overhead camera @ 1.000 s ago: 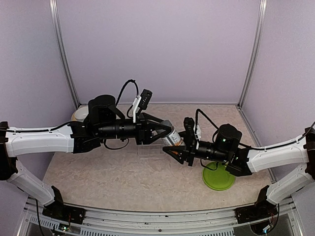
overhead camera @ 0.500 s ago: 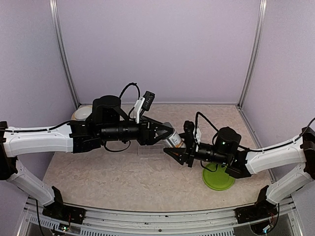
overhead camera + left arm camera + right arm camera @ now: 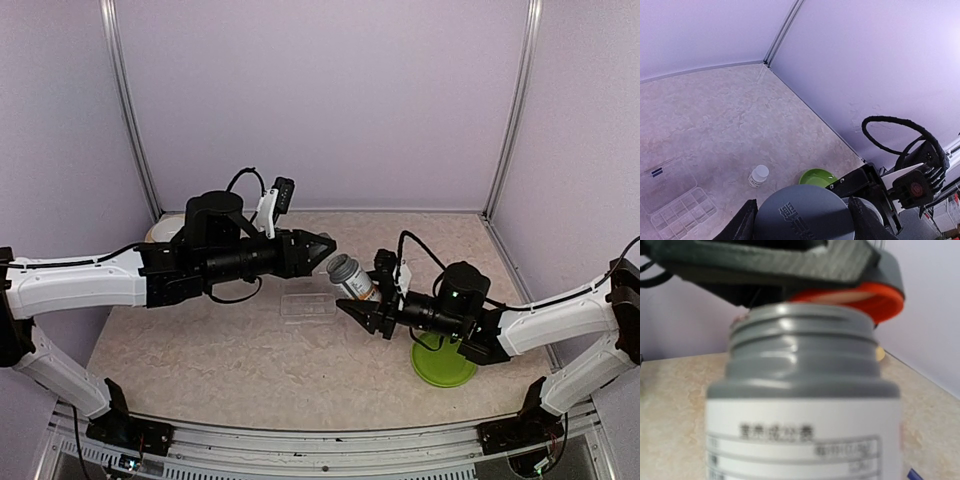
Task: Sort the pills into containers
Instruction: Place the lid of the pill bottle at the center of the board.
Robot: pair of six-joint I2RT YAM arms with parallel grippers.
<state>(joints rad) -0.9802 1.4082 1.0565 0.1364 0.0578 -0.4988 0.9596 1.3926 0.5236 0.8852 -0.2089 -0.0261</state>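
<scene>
Left hand [image 3: 805,216] clamped on the grey cap [image 3: 802,207], one finger at each side of its rim, cap held clear of the neck and up-left of it in the overhead view, presumably to leave the opening free for pouring. Right hand [image 3: 352,292] closed round the body of the bottle [image 3: 346,275], tilted, bare threaded neck aimed toward the upper left of the frame. Gripped low on the body, most likely to keep the mouth unobstructed and easy to tip.

Containers [image 3: 308,305] flat on the worktop [image 3: 200,350] at the middle of the overhead view, just left of the bottle and below the cap, seemingly with the lid folded open. Well placed for tipping out over the compartments.

No pills visible, neither on the worktop nor in the compartments; by judgement inside the bottle.

Small white bottle [image 3: 758,176] upright beside the green dish [image 3: 444,362], lower right, apart from the work and not needed for this step.
</scene>
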